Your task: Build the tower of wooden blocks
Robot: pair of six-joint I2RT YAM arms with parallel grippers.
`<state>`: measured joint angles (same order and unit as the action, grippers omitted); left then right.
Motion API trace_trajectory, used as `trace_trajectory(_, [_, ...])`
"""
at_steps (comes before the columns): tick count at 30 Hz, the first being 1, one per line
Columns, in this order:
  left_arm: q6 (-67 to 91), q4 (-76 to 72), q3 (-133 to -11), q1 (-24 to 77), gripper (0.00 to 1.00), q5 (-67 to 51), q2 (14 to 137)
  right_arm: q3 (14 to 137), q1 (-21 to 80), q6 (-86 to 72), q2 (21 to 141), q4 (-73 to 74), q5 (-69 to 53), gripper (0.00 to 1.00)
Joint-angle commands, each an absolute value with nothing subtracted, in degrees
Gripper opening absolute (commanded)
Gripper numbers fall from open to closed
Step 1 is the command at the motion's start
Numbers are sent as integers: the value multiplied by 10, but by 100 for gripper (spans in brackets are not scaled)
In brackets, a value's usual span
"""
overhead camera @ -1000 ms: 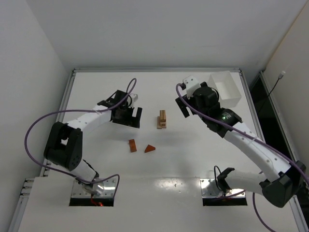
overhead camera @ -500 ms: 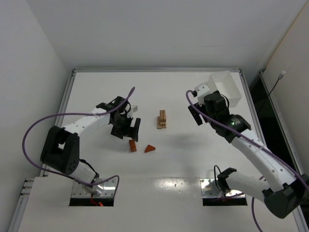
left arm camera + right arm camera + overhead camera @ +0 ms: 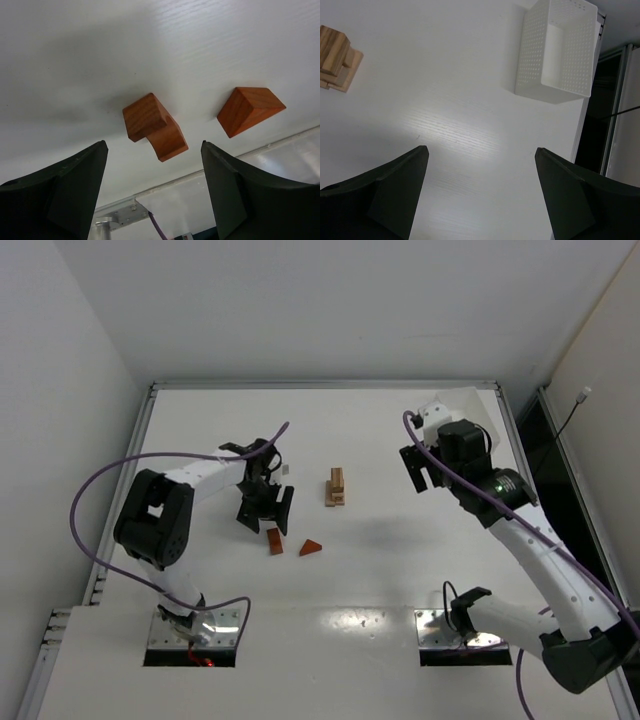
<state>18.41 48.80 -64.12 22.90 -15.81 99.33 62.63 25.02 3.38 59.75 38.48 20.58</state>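
Observation:
A short tan tower (image 3: 337,487) stands at the table's middle; it also shows at the left edge of the right wrist view (image 3: 337,57). A reddish-brown arch block (image 3: 274,541) (image 3: 154,126) and a reddish-brown wedge (image 3: 311,547) (image 3: 250,110) lie on the table in front of it. My left gripper (image 3: 266,518) (image 3: 155,190) is open and empty, hovering just behind and above the arch block. My right gripper (image 3: 425,472) (image 3: 482,195) is open and empty, raised to the right of the tower.
A white perforated box (image 3: 468,422) (image 3: 557,50) stands at the back right of the white table (image 3: 400,560). The table's metal rail shows at the bottom of the left wrist view (image 3: 200,175).
My left gripper has swung toward the near side and turned down over the arch block. My right arm has drawn back to the right, away from the tower.

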Motion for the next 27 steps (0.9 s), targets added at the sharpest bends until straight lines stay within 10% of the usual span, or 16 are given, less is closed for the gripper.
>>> trace_trajectory(1, [199,499,-659,229,71,-141,1003,650,242,21,598,394,195,85])
trace_trajectory(18, [204,504,-708,229,52,-134,1089,665,226,16,603,404,171,85])
trace_trajectory(27, [209,504,-686,229,21,-134,1084,655,221,21,608,399,171,85])
